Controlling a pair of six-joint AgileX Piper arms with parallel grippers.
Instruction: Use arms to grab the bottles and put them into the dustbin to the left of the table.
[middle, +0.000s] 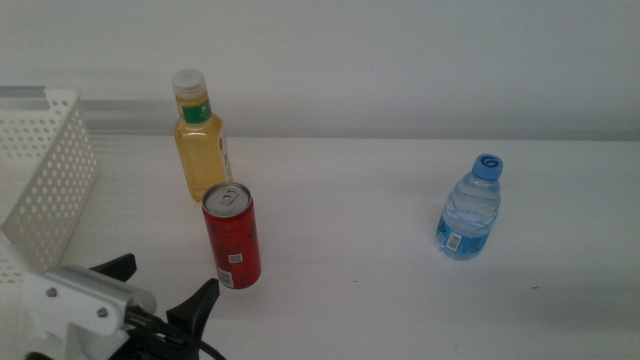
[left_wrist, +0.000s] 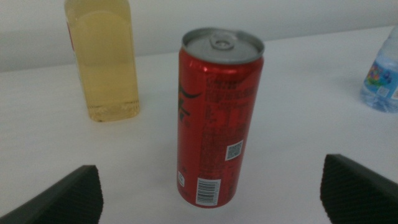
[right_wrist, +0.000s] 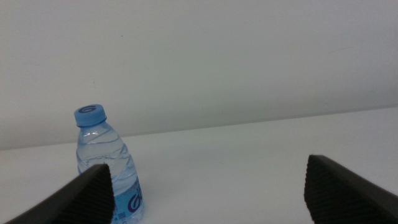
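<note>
Middle view showed the left gripper (middle: 165, 285), jaws spread wide, near the bottom edge just short of the upright red can (middle: 232, 237). Open tabletop (middle: 360, 220) separated the can from the water bottle (middle: 470, 209). The right gripper (right_wrist: 208, 186), also spread, appeared only in its wrist view.

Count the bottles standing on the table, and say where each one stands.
2. The yellow-liquid bottle stands behind the red can, near the dustbin; the water bottle stands alone on the right.

You see a red can (middle: 233, 238) with silver top, a yellow-liquid bottle (middle: 200, 140) with green neck label, a blue-capped clear water bottle (middle: 470, 210), and a white perforated dustbin (middle: 45, 170).
</note>
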